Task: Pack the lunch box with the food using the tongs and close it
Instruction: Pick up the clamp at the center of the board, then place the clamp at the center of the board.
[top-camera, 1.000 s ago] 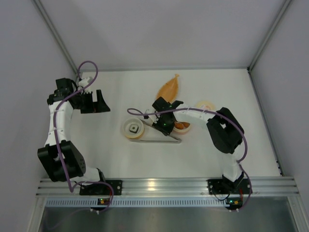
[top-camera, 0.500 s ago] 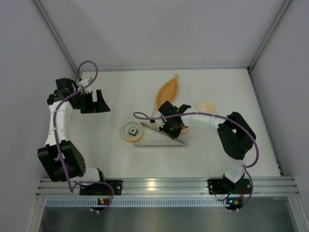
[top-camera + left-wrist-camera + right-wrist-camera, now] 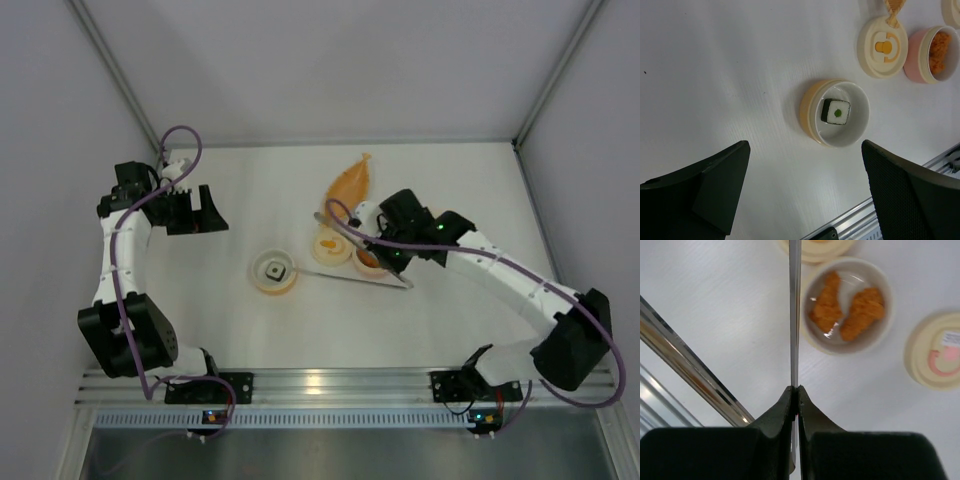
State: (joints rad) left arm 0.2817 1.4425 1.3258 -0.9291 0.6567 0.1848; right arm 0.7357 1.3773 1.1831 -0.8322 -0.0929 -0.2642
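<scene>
Right end effector (image 3: pixel 794 389): closed, pinching one flat arm of the grey metal tongs (image 3: pixel 795 315). In the right wrist view the held arm shows edge-on, running straight up the frame from the fingertips and passing the left rim of the pink cup (image 3: pixel 890 315). The second tong arm crosses the lower left of that view on a diagonal. In the top view the two arms spread toward the left from a joint at centre right. It cannot be told whether the tongs touch the bench (image 3: pixel 450 180).

Food, item 1: two orange fried pieces (image 3: pixel 847 310) lie side by side inside the pink cup, centre of the top view, under the right wrist.

Food, item 2: black block (image 3: pixel 835 111) with a white face and a green dot sits in the orange round container (image 3: pixel 807 112), left of centre in the top view, apart from the cup.

Lids: cream lid with an orange mark (image 3: pixel 884 46) lies just beside the cup. A cream lid with a pink mark (image 3: pixel 937 352) lies at the right edge of the right wrist view.

Orange leaf-shaped tray (image 3: pixel 350 182): above the cup in the top view.

Left end effector (image 3: pixel 196 218): fingers spread wide, holding nothing, at the left of the top view, well apart from the containers.
</scene>
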